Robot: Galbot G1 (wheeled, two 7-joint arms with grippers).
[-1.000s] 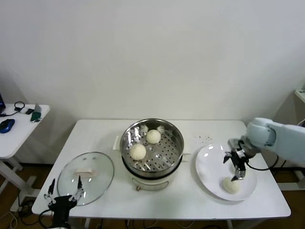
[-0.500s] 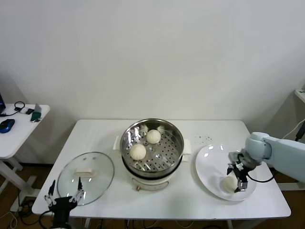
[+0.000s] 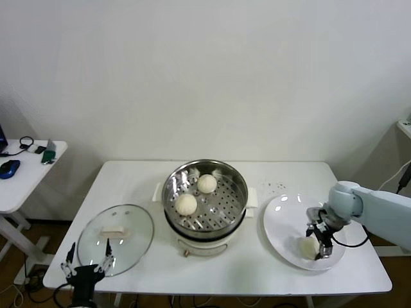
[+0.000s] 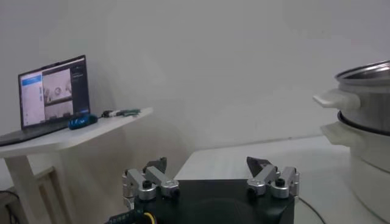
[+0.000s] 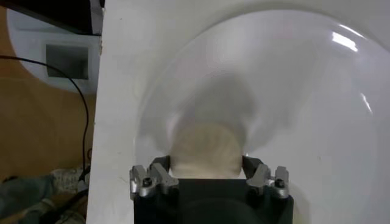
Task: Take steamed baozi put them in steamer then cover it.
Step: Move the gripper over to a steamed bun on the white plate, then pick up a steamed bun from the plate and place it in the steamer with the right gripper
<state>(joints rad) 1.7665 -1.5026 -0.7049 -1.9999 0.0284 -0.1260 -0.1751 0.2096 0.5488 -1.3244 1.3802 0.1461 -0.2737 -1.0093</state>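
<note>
The last baozi (image 3: 309, 247) on the white plate (image 3: 282, 218) is bracketed by the right gripper (image 3: 319, 248), its fingers on both sides; whether they grip it firmly cannot be told. The steamer (image 3: 204, 196), already holding two buns, lies well to that gripper's left. The left gripper (image 3: 87, 262) is parked spread beside the glass lid (image 3: 115, 239).

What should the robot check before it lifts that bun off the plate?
1. Right gripper straddles the round cream-white bun on the flat white plate: ok.
2. Grip firm: cannot tell.
3. Shiny perforated steel steamer basket has free space beside its two buns: ok.
4. Clear glass lid is off, lying on the table: ok.
5. Left gripper waits at the table's near edge by the lid, open: ok.
</note>
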